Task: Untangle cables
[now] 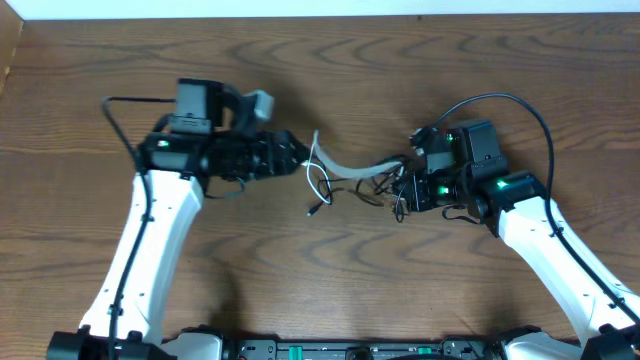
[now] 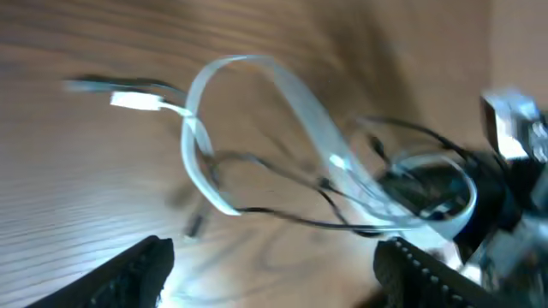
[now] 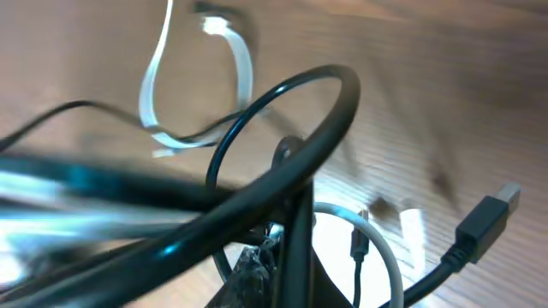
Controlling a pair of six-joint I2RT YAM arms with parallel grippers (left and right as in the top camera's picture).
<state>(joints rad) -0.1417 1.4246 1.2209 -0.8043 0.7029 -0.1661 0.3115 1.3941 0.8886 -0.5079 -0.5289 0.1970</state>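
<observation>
A lab or test bench is suggested. White robot arms (image 1: 150, 240) are mounted at a wood-grain table (image 1: 340, 290).

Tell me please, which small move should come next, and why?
Probably ease the left gripper forward and close on the white cable: it is open, the loop lies just ahead, and the black cable crosses it.

Non-task stuff: mainly the table (image 1: 330, 290), brown wood grain, running under and all round the left gripper (image 1: 303, 155) and right gripper (image 1: 402, 188). White strip (image 1: 300, 8) along the table's far edge, well beyond both tips. Black rail (image 1: 330, 350) with small green marks at the near edge, well behind both tools. Tan sliver (image 1: 8, 60) far outboard of the left gripper, can't tell what it is
</observation>
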